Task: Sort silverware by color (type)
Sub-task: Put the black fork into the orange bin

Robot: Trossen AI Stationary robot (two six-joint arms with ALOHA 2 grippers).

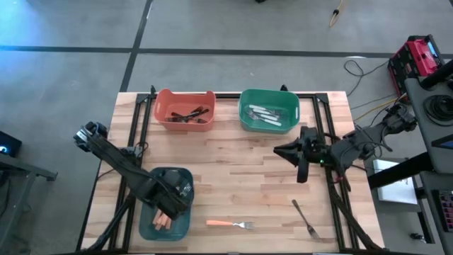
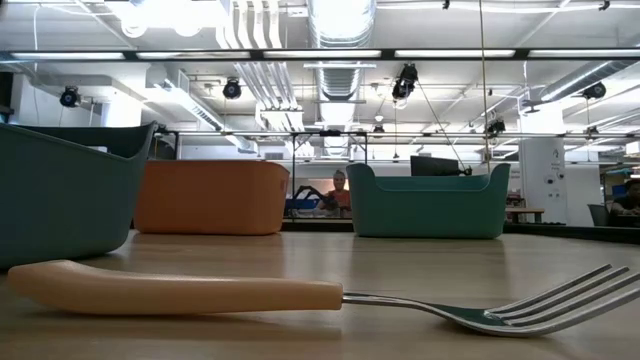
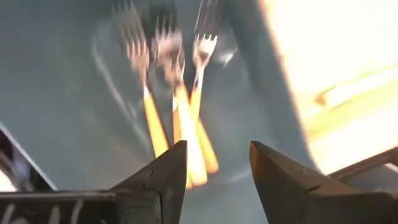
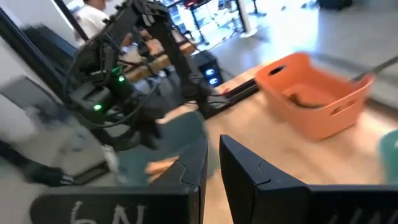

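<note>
Hovering open-fingered, left gripper (image 3: 217,165) overlooks unlabelled orange-handled forks (image 3: 180,124).

- The left gripper (image 1: 173,200) sits over the dark teal bin (image 1: 185,223) at the table's front left corner, hiding most of the orange-handled forks (image 1: 163,222) inside.
- Left wrist view: those fork heads (image 3: 163,43) are smeared with blur, tines hard to count.
- Low view: the near orange-handled fork (image 2: 300,296) runs off the frame's edge at the tines.
- What lies in the black-utensil bin (image 1: 185,109) is too small to sort out.
- Right wrist view is blurred throughout.
</note>
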